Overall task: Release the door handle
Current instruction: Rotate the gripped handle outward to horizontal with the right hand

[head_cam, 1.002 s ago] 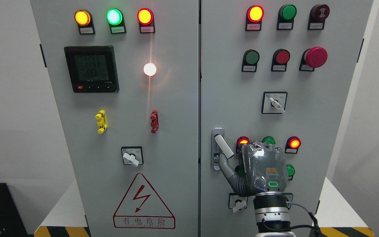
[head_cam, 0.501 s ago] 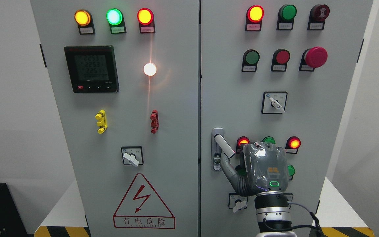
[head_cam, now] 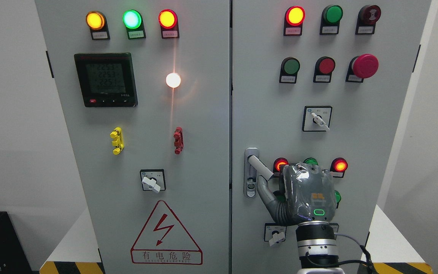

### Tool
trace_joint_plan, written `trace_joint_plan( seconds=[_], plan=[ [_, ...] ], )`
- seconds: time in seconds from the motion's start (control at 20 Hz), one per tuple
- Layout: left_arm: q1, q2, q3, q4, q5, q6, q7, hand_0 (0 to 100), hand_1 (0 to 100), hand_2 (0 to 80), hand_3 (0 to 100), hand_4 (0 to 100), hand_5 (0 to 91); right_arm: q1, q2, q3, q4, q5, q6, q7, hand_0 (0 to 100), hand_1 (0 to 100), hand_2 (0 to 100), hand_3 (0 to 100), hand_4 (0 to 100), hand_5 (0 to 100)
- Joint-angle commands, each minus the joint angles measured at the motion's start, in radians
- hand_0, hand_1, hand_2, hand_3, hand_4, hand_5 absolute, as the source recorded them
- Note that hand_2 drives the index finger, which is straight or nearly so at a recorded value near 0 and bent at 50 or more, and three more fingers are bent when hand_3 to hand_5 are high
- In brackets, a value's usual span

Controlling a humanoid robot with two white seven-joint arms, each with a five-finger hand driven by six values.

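Low on the left edge of the grey cabinet's right door (head_cam: 356,133), the white lever door handle (head_cam: 261,167) slants down and to the right from its silver lock plate (head_cam: 250,188). Just beneath it, the right hand (head_cam: 302,194), dark grey under a clear cover, has its thumb (head_cam: 264,192) touching the handle's lower end; whether the other fingers grip cannot be told. Lit red indicator lamps (head_cam: 340,166) flank the hand.
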Motion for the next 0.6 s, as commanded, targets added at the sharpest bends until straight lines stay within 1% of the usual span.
trace_joint_plan(
  seconds=[0.0, 0.45, 0.55],
  plan=[
    [0.018, 0.000, 0.000, 0.001, 0.000, 0.000, -0.001, 12, 56, 0.0, 0, 0, 0.0, 0.000, 0.002, -0.003, -0.003, 0.000, 0.000, -0.003, 51, 34, 93, 100, 100, 99],
    [0.018, 0.000, 0.000, 0.001, 0.000, 0.000, -0.001, 12, 56, 0.0, 0, 0, 0.0, -0.001, 0.002, -0.004, -0.003, 0.000, 0.000, -0.005, 51, 33, 93, 100, 100, 99],
    [0.018, 0.000, 0.000, 0.001, 0.000, 0.000, -0.001, 12, 56, 0.0, 0, 0, 0.0, -0.001, 0.002, -0.017, -0.003, 0.001, 0.000, -0.005, 51, 33, 93, 100, 100, 99]
  ],
)
